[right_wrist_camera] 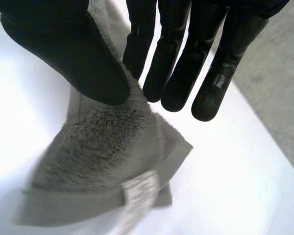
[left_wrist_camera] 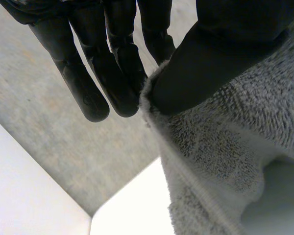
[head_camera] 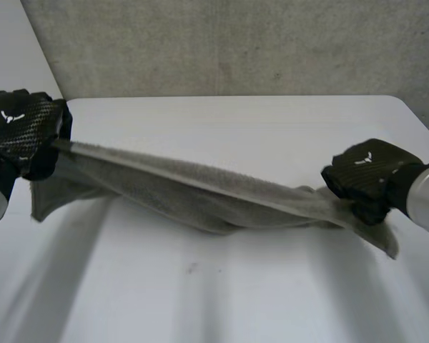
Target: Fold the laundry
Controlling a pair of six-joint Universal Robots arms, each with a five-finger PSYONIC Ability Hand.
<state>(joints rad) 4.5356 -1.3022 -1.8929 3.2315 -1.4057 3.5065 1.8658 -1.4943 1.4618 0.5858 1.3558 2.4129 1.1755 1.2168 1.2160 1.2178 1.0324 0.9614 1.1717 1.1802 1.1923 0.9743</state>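
Towel point(head_camera: 200, 189) taut, left robot hand point(head_camera: 21, 132) pinching

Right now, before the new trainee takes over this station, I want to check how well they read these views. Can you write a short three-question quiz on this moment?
1. True or false: the left hand pinches its end of the grey towel under its thumb.
2. Fill in: in the right wrist view, a white ___ is sewn on the towel's hem below the right hand.
3. How does the towel lie? A stretched between both hands, sagging in the middle; B folded into a neat square; C hanging from one hand alone.

Key: 1 true; 2 label; 3 A.
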